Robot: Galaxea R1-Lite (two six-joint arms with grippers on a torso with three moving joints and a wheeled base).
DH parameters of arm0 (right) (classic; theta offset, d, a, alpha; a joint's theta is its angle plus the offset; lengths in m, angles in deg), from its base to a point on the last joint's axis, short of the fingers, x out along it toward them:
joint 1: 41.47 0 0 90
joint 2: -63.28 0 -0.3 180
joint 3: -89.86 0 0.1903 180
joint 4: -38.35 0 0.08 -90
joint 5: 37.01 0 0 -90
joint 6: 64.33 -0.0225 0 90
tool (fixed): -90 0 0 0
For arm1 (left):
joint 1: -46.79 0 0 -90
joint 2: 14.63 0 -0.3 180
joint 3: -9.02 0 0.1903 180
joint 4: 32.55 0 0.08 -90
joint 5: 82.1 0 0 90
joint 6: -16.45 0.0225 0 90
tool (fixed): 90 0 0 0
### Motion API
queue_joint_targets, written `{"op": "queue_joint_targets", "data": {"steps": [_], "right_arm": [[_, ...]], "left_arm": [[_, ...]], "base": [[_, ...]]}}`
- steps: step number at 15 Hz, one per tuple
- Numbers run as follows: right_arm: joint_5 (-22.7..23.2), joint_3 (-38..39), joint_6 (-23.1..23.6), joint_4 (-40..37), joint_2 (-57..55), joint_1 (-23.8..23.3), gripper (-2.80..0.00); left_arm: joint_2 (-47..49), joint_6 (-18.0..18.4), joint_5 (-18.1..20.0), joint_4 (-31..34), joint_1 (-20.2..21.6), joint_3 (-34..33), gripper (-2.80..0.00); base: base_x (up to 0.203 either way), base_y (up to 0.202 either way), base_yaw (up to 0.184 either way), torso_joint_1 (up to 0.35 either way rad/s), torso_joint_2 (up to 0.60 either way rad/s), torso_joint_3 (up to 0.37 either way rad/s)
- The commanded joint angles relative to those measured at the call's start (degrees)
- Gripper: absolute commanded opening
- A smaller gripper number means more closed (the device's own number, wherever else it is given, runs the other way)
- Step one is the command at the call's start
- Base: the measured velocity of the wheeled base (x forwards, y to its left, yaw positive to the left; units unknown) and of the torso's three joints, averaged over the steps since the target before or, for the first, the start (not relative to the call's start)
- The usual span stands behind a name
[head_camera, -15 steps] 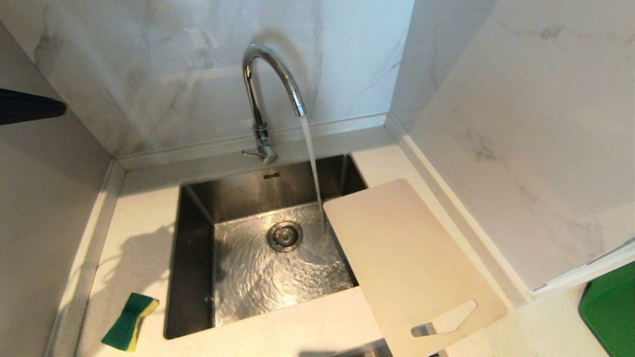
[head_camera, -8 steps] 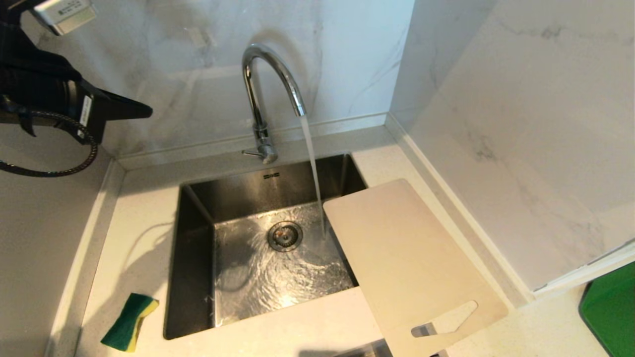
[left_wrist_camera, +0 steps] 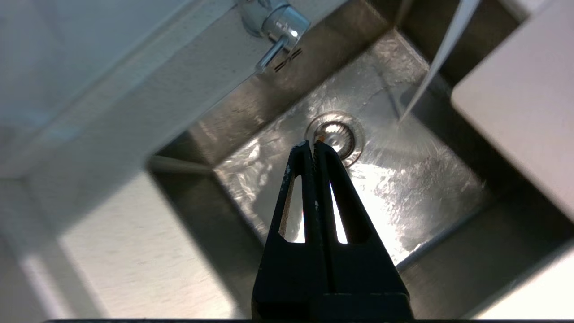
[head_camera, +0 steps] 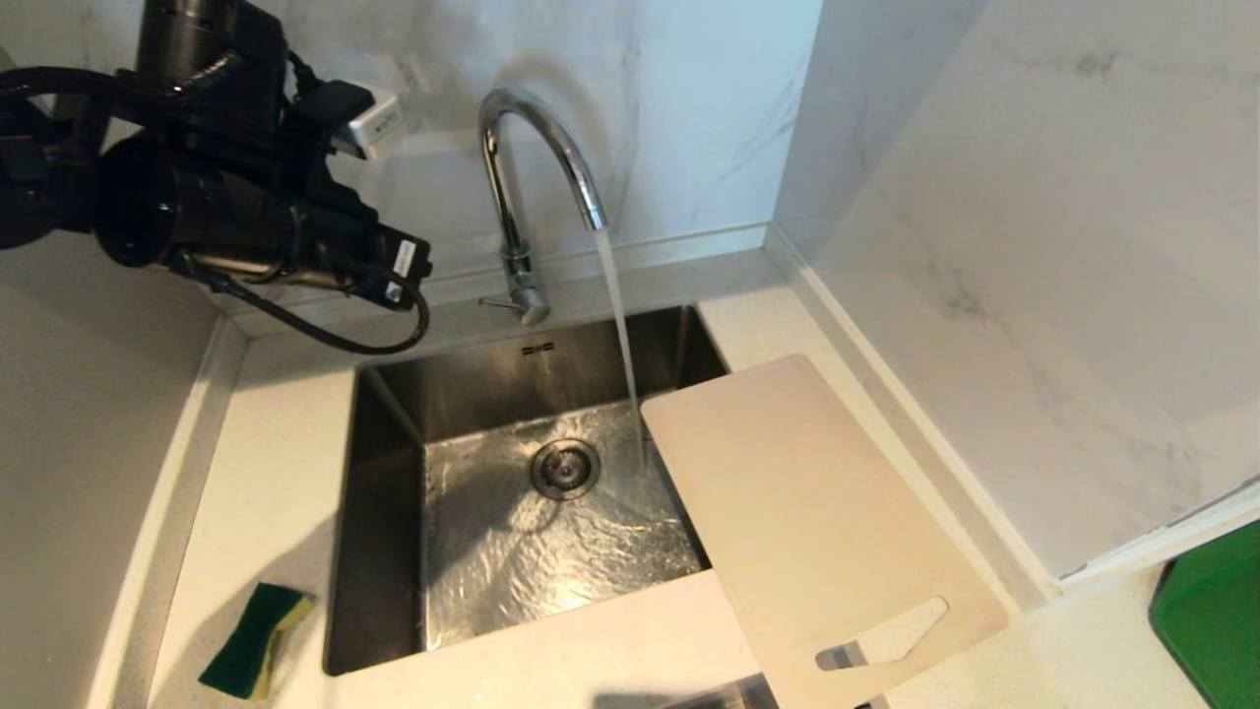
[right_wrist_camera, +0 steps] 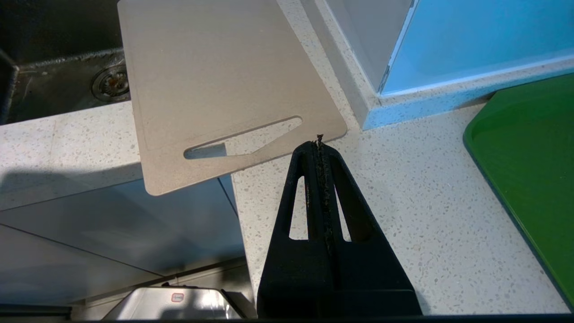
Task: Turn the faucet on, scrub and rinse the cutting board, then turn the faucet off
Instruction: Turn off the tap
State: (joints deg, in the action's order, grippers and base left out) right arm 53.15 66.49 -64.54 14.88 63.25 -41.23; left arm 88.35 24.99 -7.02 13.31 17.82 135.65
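Swinging in since a moment ago, left gripper (left_wrist_camera: 312,143) hangs over the sink (head_camera: 384,473), jaws pressed together; no readable labels. Faucet (head_camera: 532,148) runs. Cutting board (head_camera: 817,532) overhangs the sink's right edge. Right gripper (right_wrist_camera: 319,140) parked beside it, jaws together.

Shiny chrome faucet (head_camera: 532,158), pale beige cutting board (head_camera: 807,522), green-and-yellow sponge (head_camera: 254,640), brushed steel sink (head_camera: 384,512), white speckled surface (head_camera: 266,483), grey-veined white marble wall (head_camera: 1034,246), green tray (head_camera: 1216,611), black left tool (left_wrist_camera: 312,144)

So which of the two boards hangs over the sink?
The pale beige cutting board, with the angled handle slot: one corner juts over the sink near the running water. The green board lies on the counter, off to the right.
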Motion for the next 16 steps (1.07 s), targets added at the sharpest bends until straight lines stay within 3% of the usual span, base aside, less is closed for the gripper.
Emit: {"op": "queue_joint_targets", "data": {"steps": [1, 6, 16], "right_arm": [[0.02, 0.09, 0.03, 0.01, 0.02, 0.02, -2.80], [0.02, 0.09, 0.03, 0.01, 0.02, 0.02, -2.80], [0.02, 0.09, 0.03, 0.01, 0.02, 0.02, -2.80]], "left_arm": [[7.08, -4.62, -0.95, 0.10, -0.86, 5.03, -2.80], [17.48, -9.87, -0.93, -1.95, -0.07, 8.16, -2.80], [26.21, -8.62, -0.06, -20.45, 1.98, 9.06, -2.80]], "base": [[0.000, 0.000, 0.000, 0.000, 0.00, 0.000], [0.000, 0.000, 0.000, 0.000, 0.00, 0.000], [0.000, 0.000, 0.000, 0.000, 0.00, 0.000]]}}
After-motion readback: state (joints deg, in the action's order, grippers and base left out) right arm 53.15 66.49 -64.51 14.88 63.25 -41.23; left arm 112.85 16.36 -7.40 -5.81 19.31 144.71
